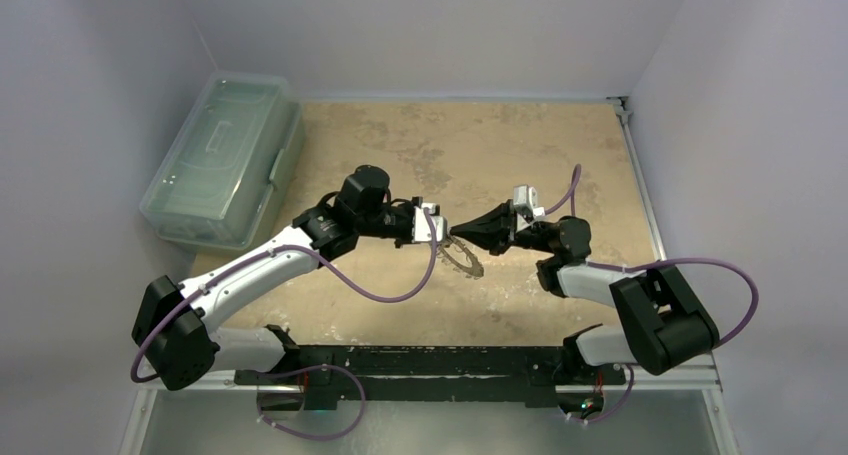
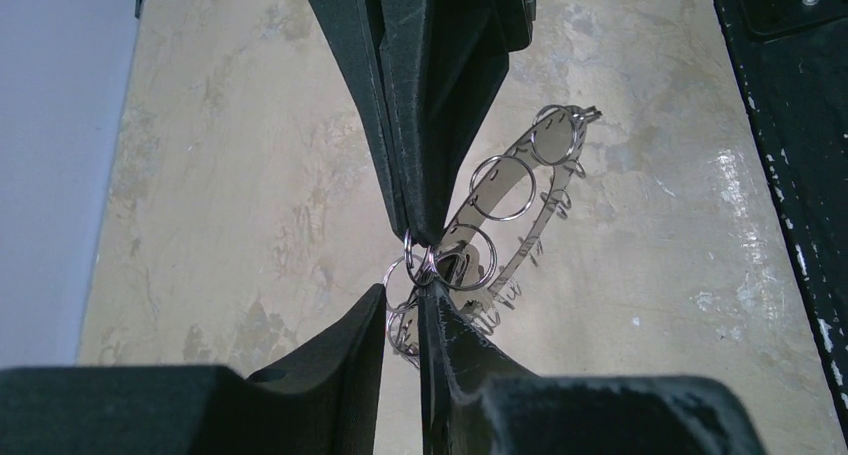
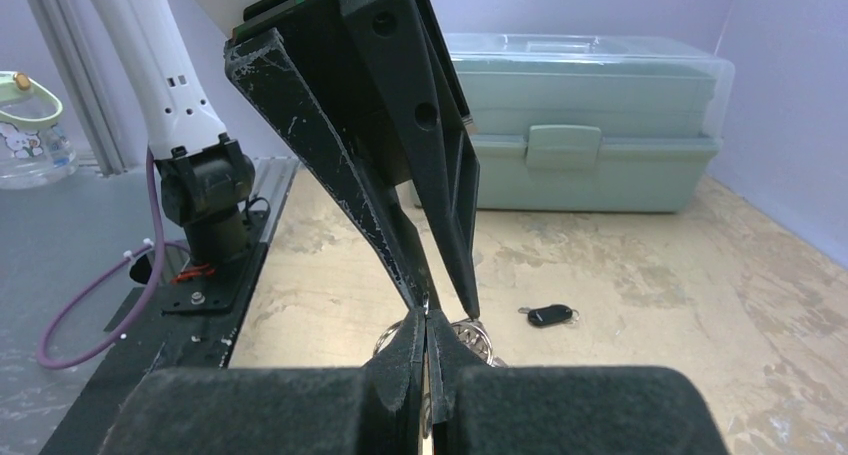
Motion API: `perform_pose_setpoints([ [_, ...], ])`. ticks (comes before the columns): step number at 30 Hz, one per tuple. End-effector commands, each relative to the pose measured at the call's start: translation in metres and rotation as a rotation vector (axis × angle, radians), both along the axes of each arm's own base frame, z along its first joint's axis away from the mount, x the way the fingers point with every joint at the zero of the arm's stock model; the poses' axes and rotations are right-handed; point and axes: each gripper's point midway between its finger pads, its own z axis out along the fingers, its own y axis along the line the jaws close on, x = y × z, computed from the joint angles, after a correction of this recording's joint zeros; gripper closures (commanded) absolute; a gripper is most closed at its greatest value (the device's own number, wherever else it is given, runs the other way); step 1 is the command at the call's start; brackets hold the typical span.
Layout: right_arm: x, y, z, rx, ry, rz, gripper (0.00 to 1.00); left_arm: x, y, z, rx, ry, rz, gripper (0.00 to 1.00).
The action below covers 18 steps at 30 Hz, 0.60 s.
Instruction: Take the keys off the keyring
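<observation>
Top view. Both arms reach to mid-table (image 1: 400, 135). The left claw (image 1: 440, 227) and right claw (image 1: 462, 225) meet tip to tip. The keyring (image 1: 465, 257) hangs tilted just under the tips, off the table surface. A pale green lidded toolbox (image 1: 222, 155) sits at the far left edge, well apart.

Left wrist view. The left claw's own fingers (image 2: 350, 355) rise from the bottom, a narrow gap between them. The right claw (image 2: 415, 233) comes down from above, its fingers pressed together and nipping a small split ring of the bunch. More small rings (image 2: 497, 213) string off up and right along the keyring. Its big hoop is seen nearly edge-on. Little wire rings hang off the hoop. One or two small rings lie in the gap at the left claw's tips. Cannot tell whether any is pinched there.

Right wrist view. The right claw's fingers (image 3: 405, 360) are shut tight, no gap. The left claw's fingers (image 3: 400, 235) slant down from above, tips slightly apart, just over the silvery rings (image 3: 472, 333) that poke out past the right tips. A black key fob (image 3: 548, 316) lies alone on the table beyond. The toolbox stands at the far edge. A clear cup with a cartoon print (image 3: 28, 125) stands off the table, far left.
</observation>
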Motion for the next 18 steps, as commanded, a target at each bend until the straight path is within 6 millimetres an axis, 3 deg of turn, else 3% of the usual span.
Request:
perform_pose_setpoints([
  [1,-0.014,-0.0073,0.0513,0.132,-0.311,-0.013,1.0,-0.0115,-0.0073,0.0082,-0.03,0.007,-0.065,0.82],
  [11,-0.0136,-0.007,0.0491,0.125,-0.313,-0.014,1.0,-0.0136,-0.0094,0.0111,-0.044,0.024,-0.067,0.82],
  [13,-0.0134,-0.0068,0.0482,0.123,-0.311,-0.014,1.0,-0.015,-0.0101,0.0124,-0.049,0.033,-0.07,0.87],
  [15,-0.0134,-0.0069,0.0482,0.123,-0.312,-0.015,1.0,-0.0154,-0.0104,0.0133,-0.051,0.036,-0.07,0.98],
  [18,-0.0132,-0.0069,0.0473,0.119,-0.313,-0.014,1.0,-0.0136,-0.0079,0.0129,-0.039,0.029,-0.055,1.0],
])
